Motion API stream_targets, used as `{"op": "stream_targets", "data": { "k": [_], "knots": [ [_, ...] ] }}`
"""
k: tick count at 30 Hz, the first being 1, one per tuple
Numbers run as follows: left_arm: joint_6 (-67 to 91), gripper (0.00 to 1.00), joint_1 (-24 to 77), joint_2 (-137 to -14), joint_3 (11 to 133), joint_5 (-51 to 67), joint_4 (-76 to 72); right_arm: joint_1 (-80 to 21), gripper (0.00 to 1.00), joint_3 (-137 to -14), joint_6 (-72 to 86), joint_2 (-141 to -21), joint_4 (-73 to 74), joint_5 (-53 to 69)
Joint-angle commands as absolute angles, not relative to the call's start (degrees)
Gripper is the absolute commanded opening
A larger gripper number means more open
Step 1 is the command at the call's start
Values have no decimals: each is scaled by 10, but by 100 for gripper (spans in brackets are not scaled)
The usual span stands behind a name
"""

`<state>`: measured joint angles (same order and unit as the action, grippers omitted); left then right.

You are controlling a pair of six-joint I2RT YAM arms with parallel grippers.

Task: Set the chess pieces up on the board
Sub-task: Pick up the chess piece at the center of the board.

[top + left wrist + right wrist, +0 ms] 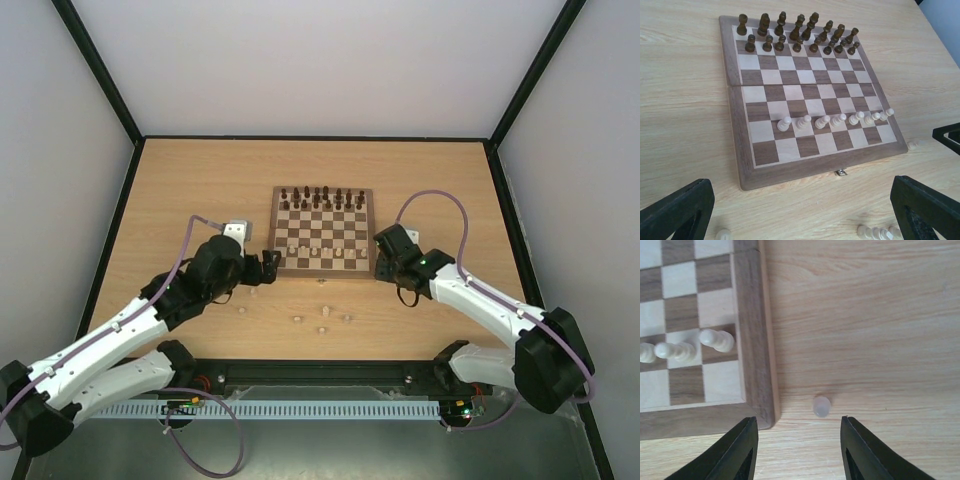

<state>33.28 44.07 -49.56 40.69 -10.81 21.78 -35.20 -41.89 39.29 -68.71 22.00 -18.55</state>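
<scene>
Right jaws spread, a pale pawn [822, 406] just beyond their gap, beside the board [747, 315].

board [322, 232] on table [200, 180] | chess pieces [835, 120] row on its near half | stray pawn [822, 406] just off near-right corner (on table)

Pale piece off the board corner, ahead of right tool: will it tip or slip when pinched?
The piece looks tiny and rounded, so probably light and apt to slip from the right tool. Seemingly upright, it may topple if nudged sideways.
</scene>
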Motion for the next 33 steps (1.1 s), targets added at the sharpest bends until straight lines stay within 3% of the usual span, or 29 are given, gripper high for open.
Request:
{"op": "stream_targets", "data": {
  "k": [1, 33],
  "knots": [
    [345, 99, 442, -476, 376, -83, 200, -344, 46, -387, 416, -675, 230, -199],
    [354, 99, 442, -462, 355, -89, 197, -293, 29, -341, 370, -749, 147, -122]
  ]
}}
